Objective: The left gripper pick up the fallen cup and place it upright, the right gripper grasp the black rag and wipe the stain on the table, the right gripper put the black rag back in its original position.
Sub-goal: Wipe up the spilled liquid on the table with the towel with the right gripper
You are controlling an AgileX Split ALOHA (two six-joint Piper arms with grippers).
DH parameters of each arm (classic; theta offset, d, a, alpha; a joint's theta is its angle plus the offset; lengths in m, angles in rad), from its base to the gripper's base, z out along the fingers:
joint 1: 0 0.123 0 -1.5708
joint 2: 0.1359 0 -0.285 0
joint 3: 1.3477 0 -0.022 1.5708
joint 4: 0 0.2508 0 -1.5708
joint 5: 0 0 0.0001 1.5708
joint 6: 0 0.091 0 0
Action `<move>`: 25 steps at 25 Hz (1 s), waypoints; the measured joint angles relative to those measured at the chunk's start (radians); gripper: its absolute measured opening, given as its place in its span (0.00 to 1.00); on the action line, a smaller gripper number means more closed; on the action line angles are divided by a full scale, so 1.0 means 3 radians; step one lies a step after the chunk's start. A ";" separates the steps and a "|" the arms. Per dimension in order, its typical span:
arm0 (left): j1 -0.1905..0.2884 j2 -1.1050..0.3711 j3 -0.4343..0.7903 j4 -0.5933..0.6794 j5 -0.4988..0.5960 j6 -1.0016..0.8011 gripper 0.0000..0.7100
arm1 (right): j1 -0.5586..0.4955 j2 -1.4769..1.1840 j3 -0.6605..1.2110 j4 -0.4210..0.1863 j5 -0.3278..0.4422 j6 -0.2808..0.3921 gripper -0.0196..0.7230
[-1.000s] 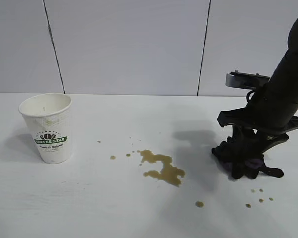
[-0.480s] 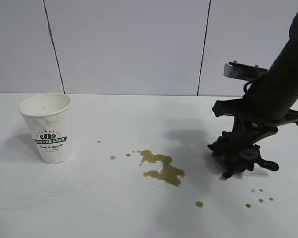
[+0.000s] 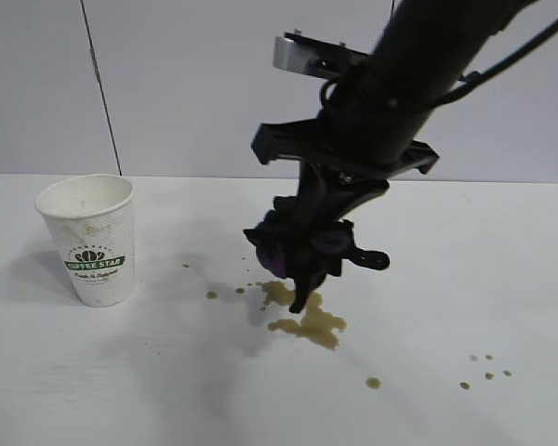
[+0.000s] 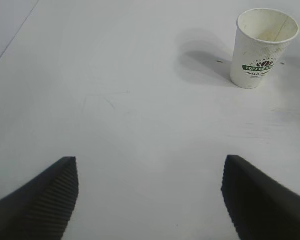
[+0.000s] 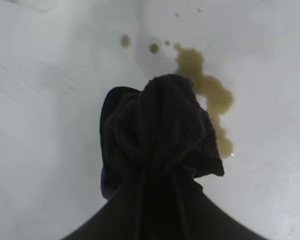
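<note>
The white cup (image 3: 88, 240) with its green band stands upright on the table (image 3: 121, 381) at the left, also seen far off from the left wrist as the cup (image 4: 262, 47). My left gripper (image 4: 150, 192) hangs open over bare table, away from the cup. My right gripper (image 3: 307, 269) is shut on the black rag (image 3: 293, 243), carried in the air just above the brown stain (image 3: 305, 316). From the right wrist the rag (image 5: 160, 130) covers part of the stain (image 5: 210, 95).
Small brown droplets (image 3: 484, 372) lie at the front right, one larger drop (image 3: 373, 382) sits nearer the middle, and a few specks (image 3: 211, 295) lie left of the blotch. A grey panelled wall (image 3: 214, 84) stands behind the table.
The right arm has lifted the rag off the right side of the table and swung it left to above the stain. The cup has not moved.
</note>
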 joint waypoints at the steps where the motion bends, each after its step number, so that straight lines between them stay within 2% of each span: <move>1: 0.0000 0.0000 0.0000 -0.0015 0.0000 0.0000 0.80 | 0.0049 0.0059 -0.0080 -0.0016 0.0001 0.0066 0.11; 8: 0.0000 0.0000 0.0000 -0.0051 0.0000 0.0000 0.80 | 0.0261 0.0723 -0.0673 -0.0237 0.0001 0.0486 0.11; 10: 0.0000 0.0000 0.0000 -0.0056 0.0000 0.0000 0.80 | 0.0264 0.0916 -0.0838 -0.0245 0.0001 0.0548 0.11; 20: 0.0000 0.0000 0.0000 -0.0056 0.0000 0.0000 0.80 | 0.0348 0.1553 -0.1641 -0.0190 0.0069 0.0588 0.11; 25: 0.0000 0.0000 0.0000 -0.0056 0.0000 0.0000 0.80 | 0.0375 0.1752 -0.1748 -0.0274 0.0212 0.0673 0.11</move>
